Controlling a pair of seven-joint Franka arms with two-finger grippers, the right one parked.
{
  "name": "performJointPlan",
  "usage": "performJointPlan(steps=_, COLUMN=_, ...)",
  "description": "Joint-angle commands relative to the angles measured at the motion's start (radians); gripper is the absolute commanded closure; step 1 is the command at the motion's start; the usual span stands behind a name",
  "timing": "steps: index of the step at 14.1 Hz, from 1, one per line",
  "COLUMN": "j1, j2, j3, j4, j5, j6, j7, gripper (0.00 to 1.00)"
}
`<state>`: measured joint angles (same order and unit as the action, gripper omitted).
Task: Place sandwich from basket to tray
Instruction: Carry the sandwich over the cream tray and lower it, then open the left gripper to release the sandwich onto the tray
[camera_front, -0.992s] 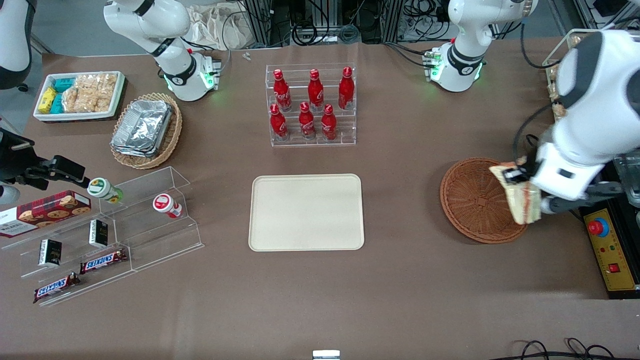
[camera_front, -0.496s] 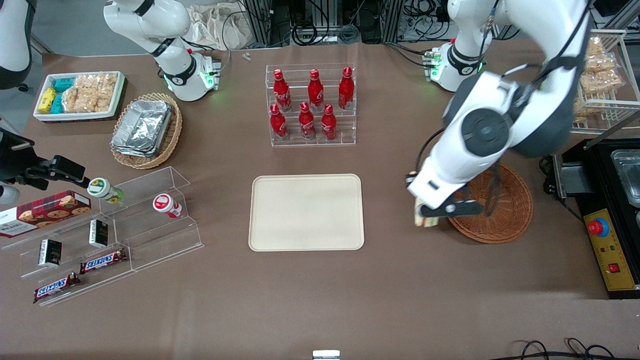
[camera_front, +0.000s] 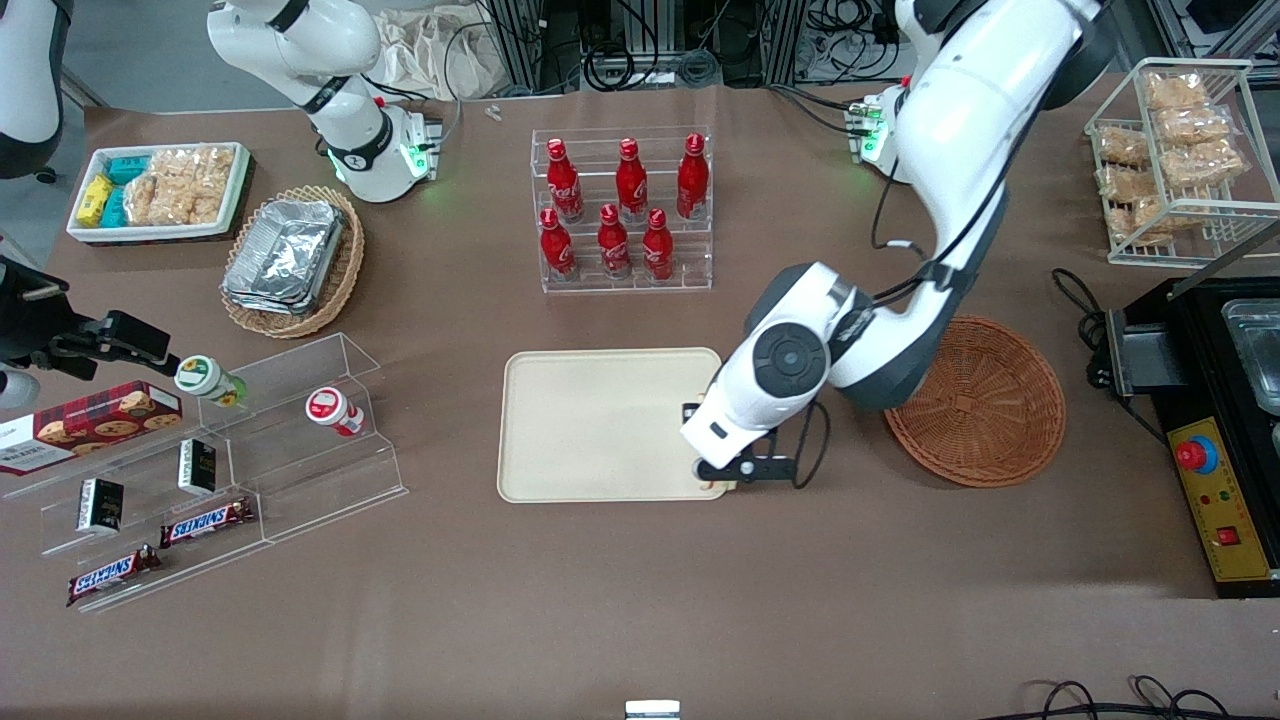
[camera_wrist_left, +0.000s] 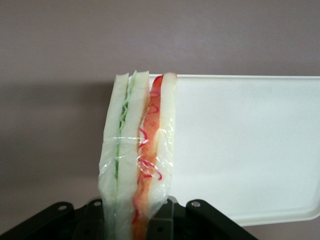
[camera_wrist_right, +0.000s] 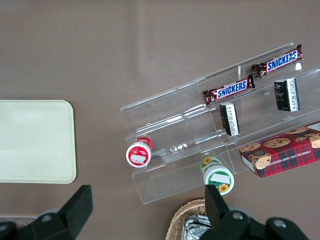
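The left arm's hand (camera_wrist_left: 135, 220) is clamped on the sandwich (camera_wrist_left: 137, 165), its two black fingers (camera_wrist_left: 162, 222) pressing the wrapped wedge from either side near its base. The sandwich stands upright in the grip, its pale bread slices edge-on, with a thin green layer between one pair of slices and a red layer between the other, all under clear film. In the front view the hand (camera_front: 722, 468) hangs over the edge of the tray (camera_front: 600, 425) that lies nearest the basket (camera_front: 985, 400), close to the tray corner nearer the front camera. The wrist view shows the sandwich above that edge, part over the cream tray (camera_wrist_left: 240, 150) and part over the brown tabletop (camera_wrist_left: 55, 100). The basket sits on the tabletop toward the working arm's end, well apart from the hand.
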<state>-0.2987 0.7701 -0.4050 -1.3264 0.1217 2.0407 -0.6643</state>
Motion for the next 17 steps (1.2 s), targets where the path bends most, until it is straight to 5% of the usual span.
performJointPlan(steps=1, j1=-0.034, j2=0.069, j3=0.006, j4=0.053, j5=0.013, j6=0.024, j7=-0.015, gripper=1.0)
performJointPlan(steps=11, j1=-0.063, j2=0.133, j3=0.008, j4=0.012, j5=0.104, j6=0.046, j7=-0.038, gripper=1.0)
performJointPlan(steps=13, j1=-0.062, j2=0.135, j3=0.008, j4=0.012, j5=0.104, j6=0.047, j7=-0.037, gripper=0.02)
performJointPlan(steps=17, j1=-0.053, j2=0.112, j3=0.006, j4=0.019, j5=0.098, j6=0.041, j7=-0.06, gripper=0.0)
